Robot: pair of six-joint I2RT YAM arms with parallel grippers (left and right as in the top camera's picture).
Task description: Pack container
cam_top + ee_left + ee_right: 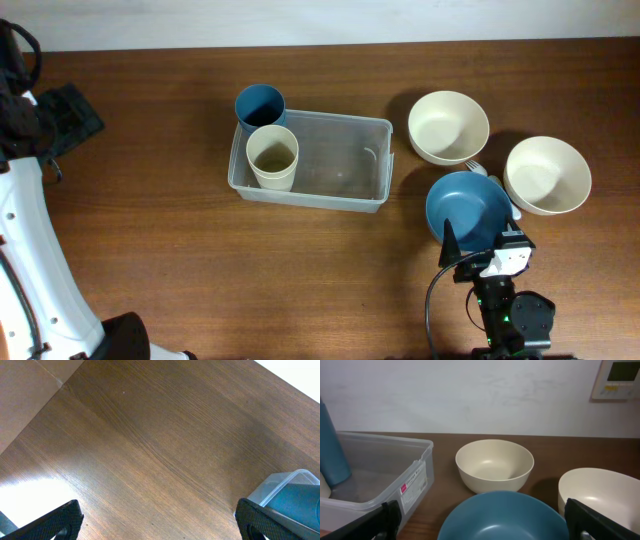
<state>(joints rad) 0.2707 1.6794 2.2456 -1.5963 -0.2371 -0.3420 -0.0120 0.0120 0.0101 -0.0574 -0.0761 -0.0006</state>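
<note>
The clear, round-cornered plastic container (340, 160) sits on the grained wooden desk (150, 230), left of the right gripper (485, 522) and right of the left gripper (160, 525), both gaping and empty.

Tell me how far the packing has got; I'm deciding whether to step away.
Done: cream cup stands in the container, blue cup apparently in its corner. In hand: nothing; left hand and right hand are open, the right at the blue bowl. Left: that bowl and two cream bowls outside.

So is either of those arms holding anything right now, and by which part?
Nothing is held. The left gripper stands open over bare table; the right gripper stands open by the blue bowl, not closed on it.
</note>
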